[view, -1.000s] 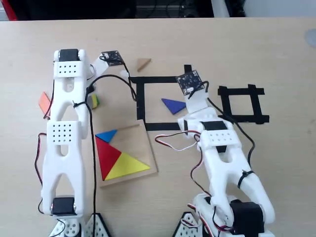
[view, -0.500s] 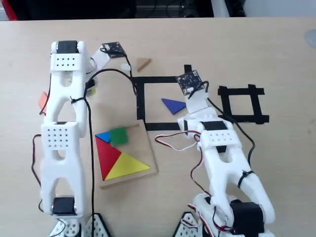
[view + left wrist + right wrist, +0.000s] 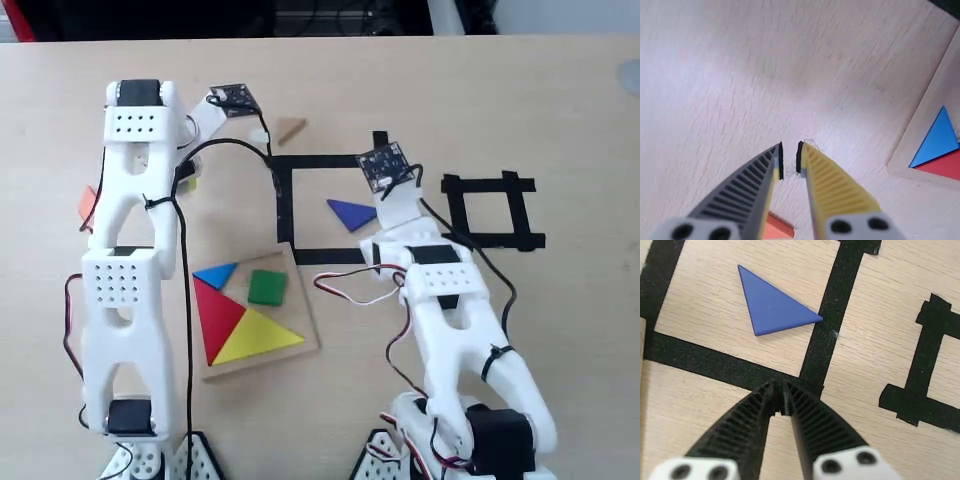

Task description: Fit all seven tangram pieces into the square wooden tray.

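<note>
Counting seven pieces against the square wooden tray (image 3: 300,335): four inside, three outside. Inside: the red triangle (image 3: 218,315) and yellow triangle (image 3: 258,336) lie edge to edge across the near half, a sensible base since the largest shapes fix the layout. The light blue triangle (image 3: 214,273) is tucked into a far corner above the red. The green square (image 3: 266,287) lies flat on the tray's bare part beside it, seemingly not snug against any neighbour, and probably wants nudging. Outside: the dark blue triangle (image 3: 352,212) lies alone inside the black tape rectangle (image 3: 284,205) (likely a staging area within the right arm's reach). A tan piece (image 3: 291,128) sits just beyond that rectangle's far corner, and an orange piece (image 3: 90,206) lies on the table (image 3: 560,100) on the outer side of the left arm. Left gripper (image 3: 790,160): low over bare table, beside the tray's edge and near the orange piece, jaws parted by a narrow slit with nothing between them. Right gripper (image 3: 779,395): above the tape border just short of the dark blue triangle, jaws pressed together and empty. Task judged a little past halfway; either arm has a loose piece close by.
</note>
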Available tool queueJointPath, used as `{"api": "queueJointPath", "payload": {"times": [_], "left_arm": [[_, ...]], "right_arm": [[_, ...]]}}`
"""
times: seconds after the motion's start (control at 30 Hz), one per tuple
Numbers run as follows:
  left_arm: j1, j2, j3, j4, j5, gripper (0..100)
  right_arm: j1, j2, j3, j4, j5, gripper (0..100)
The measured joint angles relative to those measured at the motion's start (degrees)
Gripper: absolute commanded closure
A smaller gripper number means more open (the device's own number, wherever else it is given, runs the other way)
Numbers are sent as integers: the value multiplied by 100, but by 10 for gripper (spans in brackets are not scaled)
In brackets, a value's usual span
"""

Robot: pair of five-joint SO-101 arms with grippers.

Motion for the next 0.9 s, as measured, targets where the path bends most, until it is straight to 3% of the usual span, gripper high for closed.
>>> {"api": "queueJointPath", "payload": {"times": [0.9], "left_arm": [[0,0,0,0,211,918]], "right_arm": [[0,0,70,-9,0,987]]}}
